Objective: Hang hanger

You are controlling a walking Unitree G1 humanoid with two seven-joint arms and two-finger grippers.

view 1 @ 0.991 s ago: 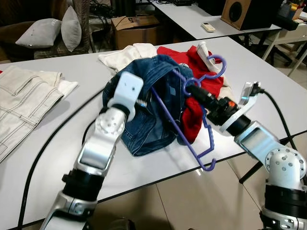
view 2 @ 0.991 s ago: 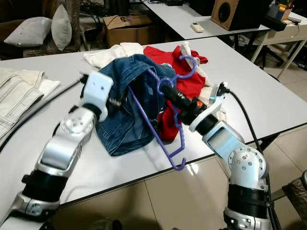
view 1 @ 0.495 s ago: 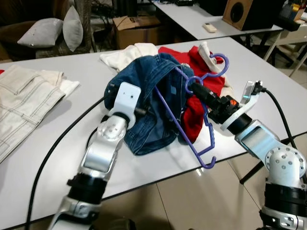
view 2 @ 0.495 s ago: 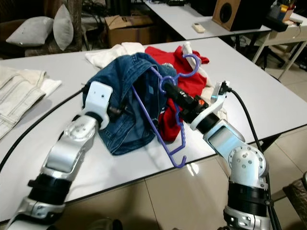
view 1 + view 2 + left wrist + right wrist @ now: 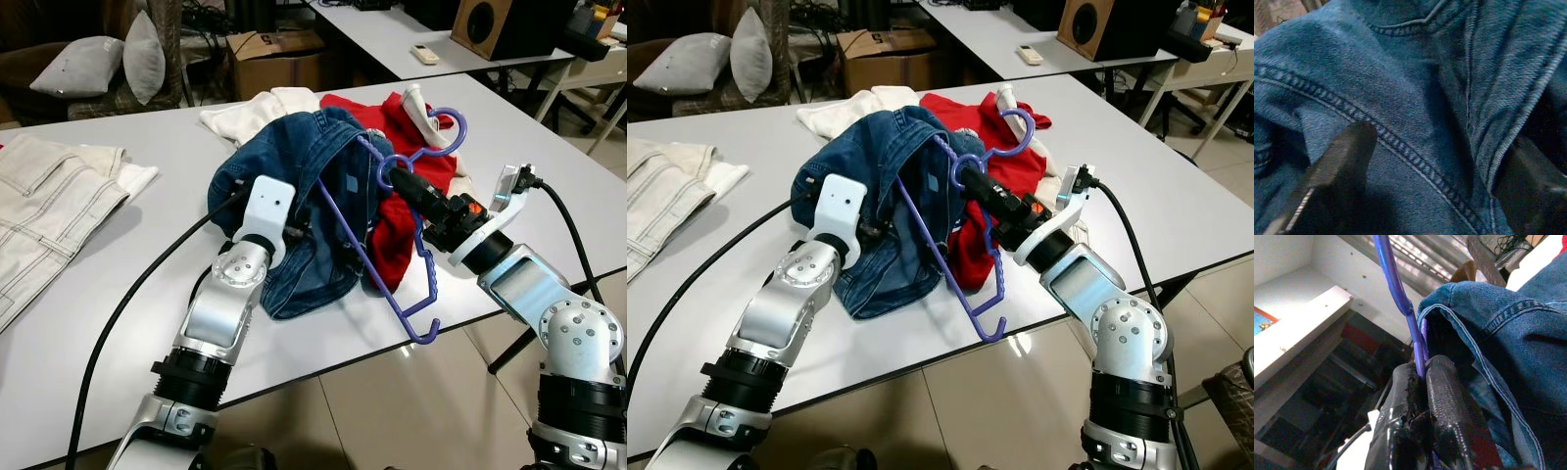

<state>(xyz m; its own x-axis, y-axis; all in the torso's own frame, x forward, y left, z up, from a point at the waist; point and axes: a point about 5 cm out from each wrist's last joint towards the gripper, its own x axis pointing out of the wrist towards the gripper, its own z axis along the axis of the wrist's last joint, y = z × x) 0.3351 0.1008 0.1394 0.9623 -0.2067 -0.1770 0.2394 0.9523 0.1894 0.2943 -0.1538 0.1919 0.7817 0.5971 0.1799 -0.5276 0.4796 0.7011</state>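
A purple plastic hanger (image 5: 374,257) stands tilted above the white table (image 5: 127,284), its hook (image 5: 443,129) pointing up and back. My right gripper (image 5: 398,178) is shut on the hanger's neck just under the hook; in the right wrist view its fingers (image 5: 1442,401) clamp the purple wire (image 5: 1400,298). A blue denim garment (image 5: 318,186) lies heaped on the table and is draped over one hanger arm. My left gripper (image 5: 304,232) is pressed into the denim's near side. In the left wrist view its fingers (image 5: 1337,166) are spread, with denim folds (image 5: 1415,112) between them.
A red garment (image 5: 402,220) and a white one (image 5: 265,108) lie under and behind the denim. Beige trousers (image 5: 49,211) cover the table's left side. A black cable (image 5: 127,294) crosses the table to my left arm. The table's front edge (image 5: 392,343) is close below the hanger's low end.
My left arm has dropped, its wrist now lower against the denim's near side. The right gripper keeps the hanger in almost the same place.
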